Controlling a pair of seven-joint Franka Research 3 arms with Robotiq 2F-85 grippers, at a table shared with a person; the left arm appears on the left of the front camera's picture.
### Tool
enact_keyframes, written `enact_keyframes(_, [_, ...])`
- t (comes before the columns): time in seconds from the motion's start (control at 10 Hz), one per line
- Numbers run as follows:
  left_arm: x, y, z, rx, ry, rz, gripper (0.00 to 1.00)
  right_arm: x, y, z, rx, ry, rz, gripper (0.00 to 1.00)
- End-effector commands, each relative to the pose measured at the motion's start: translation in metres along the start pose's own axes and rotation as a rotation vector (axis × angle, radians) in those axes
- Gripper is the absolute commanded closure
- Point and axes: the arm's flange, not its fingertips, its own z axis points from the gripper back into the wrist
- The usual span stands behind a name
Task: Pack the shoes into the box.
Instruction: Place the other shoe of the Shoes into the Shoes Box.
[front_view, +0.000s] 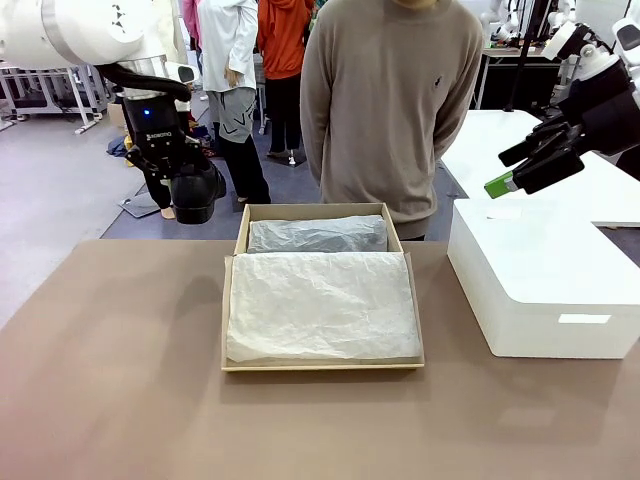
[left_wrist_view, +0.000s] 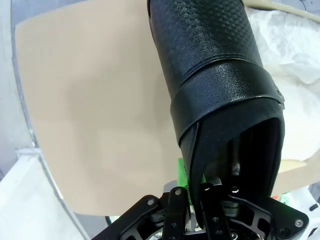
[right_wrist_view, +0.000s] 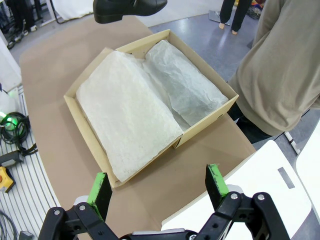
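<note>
Left claw (left_wrist_view: 196, 200) is clamped tight on the rear collar of a black glossy leather dress shoe (left_wrist_view: 210, 75). Tan cardboard tissue-lined shoebox (front_view: 229, 300) sits below and to one side of this claw, not beneath it. The thin-edge grip risks slippage, and an early release would miss the box. Right claw (right_wrist_view: 157, 187) is spread wide, holding nothing.

A black leather shoe (left_wrist_view: 210, 60) is showing a pebbled, faintly glossy grain. Crinkled white tissue paper (front_view: 320, 305) is lining the matt tan cardboard box (front_view: 229, 320), which is sitting on a smooth brown table (front_view: 120, 380).
</note>
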Motion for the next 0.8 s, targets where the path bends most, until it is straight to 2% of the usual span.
enact_keyframes(0.0, [0.001, 0.003, 0.007, -0.018, -0.003, -0.015, 1.00, 0.001, -0.001, 0.000, 0.010, -0.015, 0.000, 0.00])
enact_keyframes(0.1, [0.000, 0.000, 0.000, 0.000, 0.000, 0.000, 1.00, 0.001, -0.001, 0.000, 0.010, -0.015, 0.000, 0.00])
enact_keyframes(0.3, [-0.011, -0.022, 0.013, 0.030, -0.094, 0.209, 1.00, 0.001, -0.001, 0.000, 0.010, -0.015, 0.000, 0.00])
enact_keyframes(0.7, [-0.028, -0.082, 0.025, -0.003, -0.122, 0.476, 1.00, 0.001, -0.001, 0.000, 0.010, -0.015, 0.000, 0.00])
